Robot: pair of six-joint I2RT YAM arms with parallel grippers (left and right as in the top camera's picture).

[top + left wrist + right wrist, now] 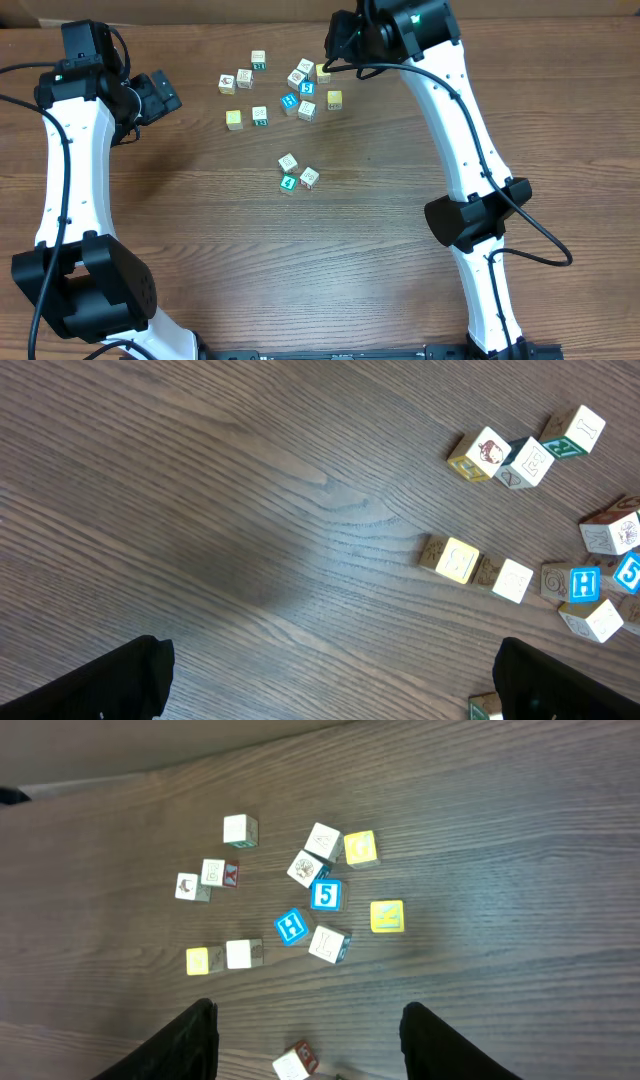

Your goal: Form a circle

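The circle (296, 173) is a tight little cluster at mid-table: two white-faced cubes and a teal-faced cube (288, 183) touching. One of its white cubes (297, 1062) shows at the bottom edge of the right wrist view, on the table far below the fingers. My right gripper (333, 48) (312, 1050) hovers high over the back scatter, open, with nothing in it. My left gripper (168, 97) (330, 695) is at the far left, open wide and empty over bare wood.
Several loose cubes (300, 85) lie scattered at the back: white, yellow (334, 99) and blue-faced (290, 101) ones. The same scatter (325, 895) fills the right wrist view. A cube corner (483, 708) peeks beside my left gripper's right finger.
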